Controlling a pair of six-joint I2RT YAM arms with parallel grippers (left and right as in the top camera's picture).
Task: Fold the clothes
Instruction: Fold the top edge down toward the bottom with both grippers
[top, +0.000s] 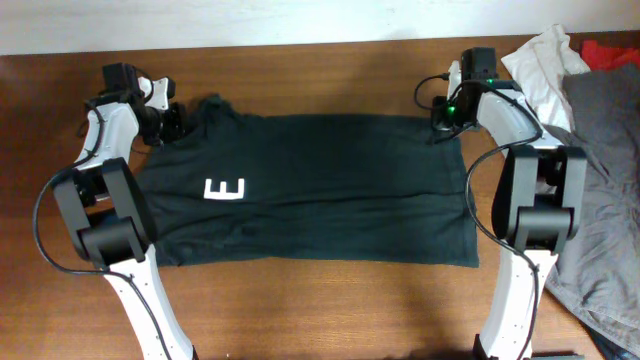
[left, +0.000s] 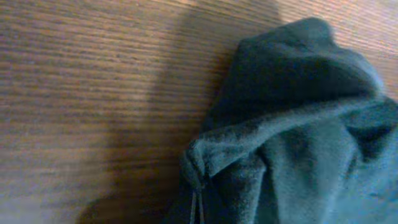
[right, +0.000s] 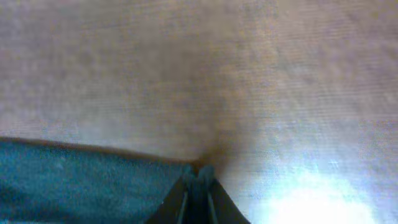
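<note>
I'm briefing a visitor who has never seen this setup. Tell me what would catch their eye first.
A dark T-shirt lies spread across the middle of the wooden table, with a white letter E showing toward the left arm's side. The left pincer and the right pincer each pinch one far corner of it. A heap of white, grey and red clothes sits at the table's right edge.

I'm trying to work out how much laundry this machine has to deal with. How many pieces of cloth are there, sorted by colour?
black T-shirt: 1
white garment: 1
grey garment: 1
red cloth, only a corner in view: 1
Total: 4
</note>
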